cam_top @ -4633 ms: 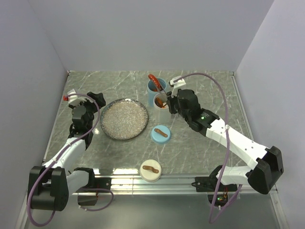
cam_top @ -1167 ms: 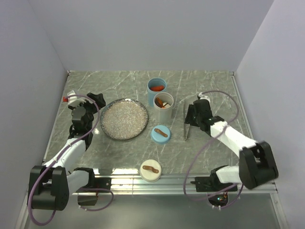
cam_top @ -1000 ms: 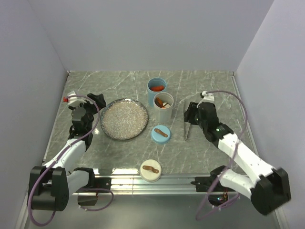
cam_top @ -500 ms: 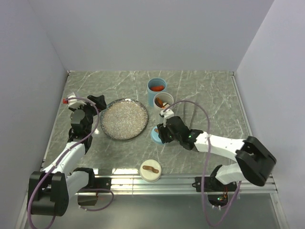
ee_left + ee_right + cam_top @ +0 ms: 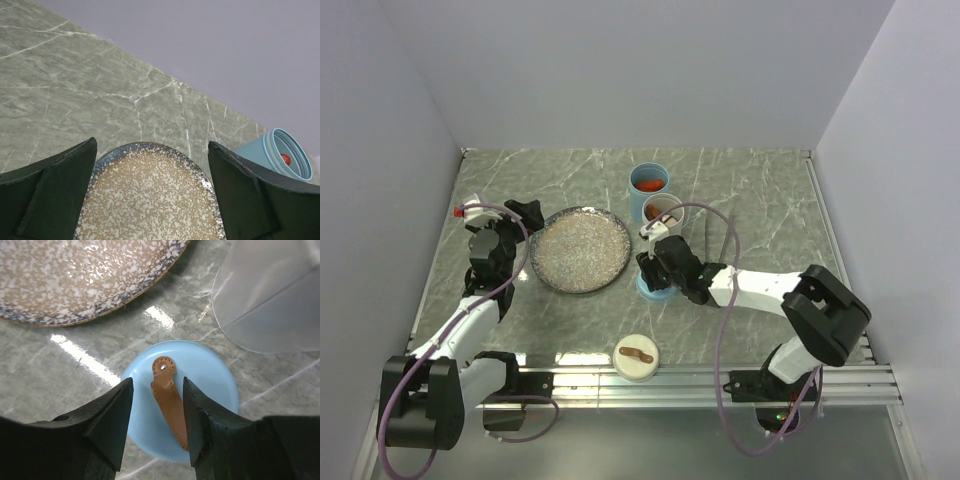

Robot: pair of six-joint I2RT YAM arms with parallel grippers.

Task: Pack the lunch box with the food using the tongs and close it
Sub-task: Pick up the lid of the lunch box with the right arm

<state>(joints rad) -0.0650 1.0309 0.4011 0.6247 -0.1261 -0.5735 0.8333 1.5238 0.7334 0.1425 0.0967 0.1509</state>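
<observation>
Right gripper [image 5: 156, 385] quit the slim grey tongs [image 5: 706, 242], jaws part-spread over the blue lid [image 5: 210, 385]; left gripper [image 5: 152, 146] gapes.

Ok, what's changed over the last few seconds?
The right gripper laid the tongs on the table right of the white cup, let go, then swung left over the blue lid; its open jaws now straddle the lid's brown strap without gripping it. Unchanged: the left gripper, open at the plate, the blue cup and the cream lid.
</observation>
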